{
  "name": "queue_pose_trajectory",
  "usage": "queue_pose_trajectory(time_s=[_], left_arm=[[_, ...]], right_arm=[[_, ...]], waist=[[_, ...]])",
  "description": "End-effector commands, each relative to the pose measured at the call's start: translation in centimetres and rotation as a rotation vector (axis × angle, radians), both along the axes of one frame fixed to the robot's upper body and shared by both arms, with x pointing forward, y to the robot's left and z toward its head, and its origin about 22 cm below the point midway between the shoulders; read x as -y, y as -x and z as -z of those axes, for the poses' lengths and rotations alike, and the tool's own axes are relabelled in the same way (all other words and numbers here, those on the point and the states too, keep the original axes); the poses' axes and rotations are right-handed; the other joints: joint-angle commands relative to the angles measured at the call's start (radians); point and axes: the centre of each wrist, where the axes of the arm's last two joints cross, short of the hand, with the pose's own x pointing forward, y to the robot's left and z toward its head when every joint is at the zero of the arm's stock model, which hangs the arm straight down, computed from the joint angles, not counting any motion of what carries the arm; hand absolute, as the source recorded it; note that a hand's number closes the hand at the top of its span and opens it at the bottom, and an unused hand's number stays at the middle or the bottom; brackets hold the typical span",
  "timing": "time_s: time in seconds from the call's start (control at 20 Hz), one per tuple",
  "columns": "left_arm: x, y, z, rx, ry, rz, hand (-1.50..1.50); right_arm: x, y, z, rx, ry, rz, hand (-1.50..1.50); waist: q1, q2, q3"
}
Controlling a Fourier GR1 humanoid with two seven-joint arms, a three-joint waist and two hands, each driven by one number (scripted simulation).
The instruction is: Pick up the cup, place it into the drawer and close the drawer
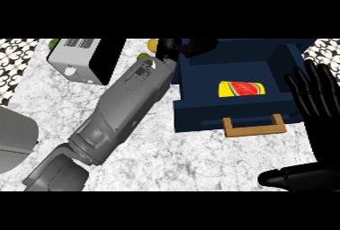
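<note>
Bearing open navy drawer [199, 117]: mottled grey-white counter [166, 157].

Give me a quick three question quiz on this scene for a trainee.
1. True or false: the cup lies inside the open drawer.
2. The drawer's handle is: A tan, B black, C white.
3. Fill in: the open hand at the view's right is the robot's ____ hand.
Key: 1 true; 2 A; 3 right.
</note>
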Motion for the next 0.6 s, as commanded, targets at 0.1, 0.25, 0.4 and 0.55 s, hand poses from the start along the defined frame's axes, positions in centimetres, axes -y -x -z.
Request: queue_pose_trajectory(time_s=[0.1,0.25,0.4,0.55], left_arm=[[0.4,0.2,1.3,-0.002,-0.078,-0.033,1.5],[0.9,0.2,0.8,-0.013,-0.147,-0.031,1.5],[1.1,0.4,1.3,-0.016,-0.199,-0.043,-1.5],[1.8,0.9,1.2,-0.008,-0.204,-0.05,-1.5]], right_arm=[[-0.8,-0.6,0.4,0.011,-0.018,-0.042,-1.5],[-0.6,-1.0,0.1,0.006,-0.012,-0.024,-1.5],[-0.7,-1.0,0.7,0.015,0.002,-0.05,-1.5],[-1.6,-0.5,0.6,0.01,-0.023,-0.049,-1.5]], waist=[[-0.038,0.01,0.001],[-0.022,0.006,0.001],[-0.041,0.01,0.001],[-0.04,0.005,0.001]])
